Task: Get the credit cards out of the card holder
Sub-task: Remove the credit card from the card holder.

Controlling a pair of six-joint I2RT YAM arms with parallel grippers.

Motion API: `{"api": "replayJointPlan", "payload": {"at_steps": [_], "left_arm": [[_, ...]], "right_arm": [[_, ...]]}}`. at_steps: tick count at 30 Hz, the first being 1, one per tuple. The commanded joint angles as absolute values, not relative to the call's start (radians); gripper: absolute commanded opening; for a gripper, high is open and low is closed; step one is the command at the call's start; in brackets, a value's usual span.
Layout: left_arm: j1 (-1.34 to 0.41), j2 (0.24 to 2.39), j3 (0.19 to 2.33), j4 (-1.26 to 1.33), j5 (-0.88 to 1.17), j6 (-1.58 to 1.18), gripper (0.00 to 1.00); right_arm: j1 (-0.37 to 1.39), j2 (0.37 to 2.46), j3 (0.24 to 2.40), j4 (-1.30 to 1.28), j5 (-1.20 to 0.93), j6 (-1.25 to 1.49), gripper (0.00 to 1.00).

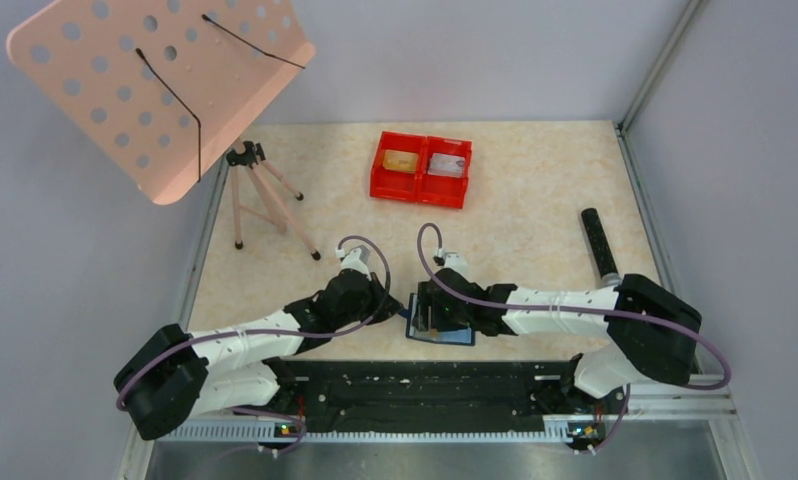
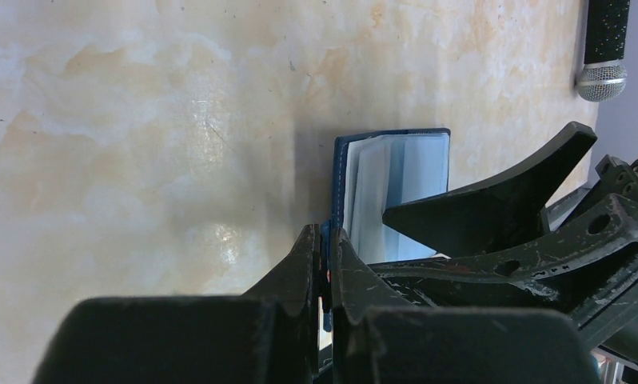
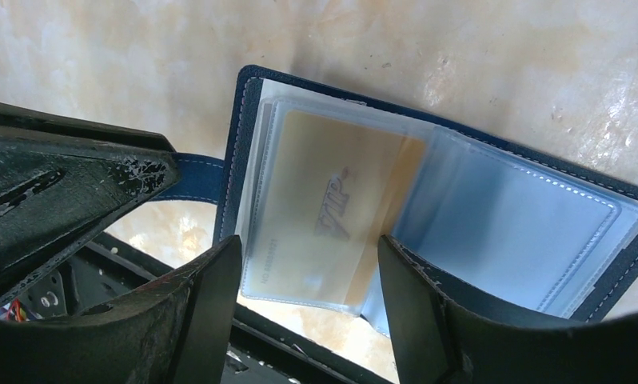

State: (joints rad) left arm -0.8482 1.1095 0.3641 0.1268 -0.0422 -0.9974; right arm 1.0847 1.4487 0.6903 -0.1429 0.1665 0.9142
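Note:
The card holder [image 1: 445,332] lies open near the table's front edge, navy outside with grey-blue pockets [image 3: 508,216]. A gold-tan credit card [image 3: 332,200] sits in a clear sleeve on its left half. My left gripper [image 2: 325,238] is shut on the holder's blue closure tab [image 3: 197,178], at the holder's left edge [image 2: 340,184]. My right gripper [image 3: 308,268] is open just above the holder, one finger on each side of the sleeve with the card. In the top view the two grippers, left [image 1: 400,305] and right [image 1: 431,312], meet at the holder.
A red twin-compartment tray [image 1: 421,185] stands at the back of the table, holding a gold-tan card [image 1: 400,160] and a silver-grey card [image 1: 447,165]. A black cylinder with a grey end [image 1: 600,242] lies at the right. A small tripod [image 1: 260,195] and a pink perforated panel [image 1: 160,85] are at the back left.

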Motion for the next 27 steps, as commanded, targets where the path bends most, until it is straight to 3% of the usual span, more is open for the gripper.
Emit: {"api": "replayJointPlan", "payload": {"at_steps": [1, 27], "left_arm": [[-0.851, 1.082, 0.362, 0.164, -0.039, -1.0, 0.0], [-0.851, 1.072, 0.365, 0.139, -0.061, -1.005, 0.0]], "right_arm": [[1.101, 1.453, 0.73, -0.151, 0.19, 0.922, 0.63], [1.103, 1.249, 0.632, -0.23, 0.228, 0.909, 0.64]]}}
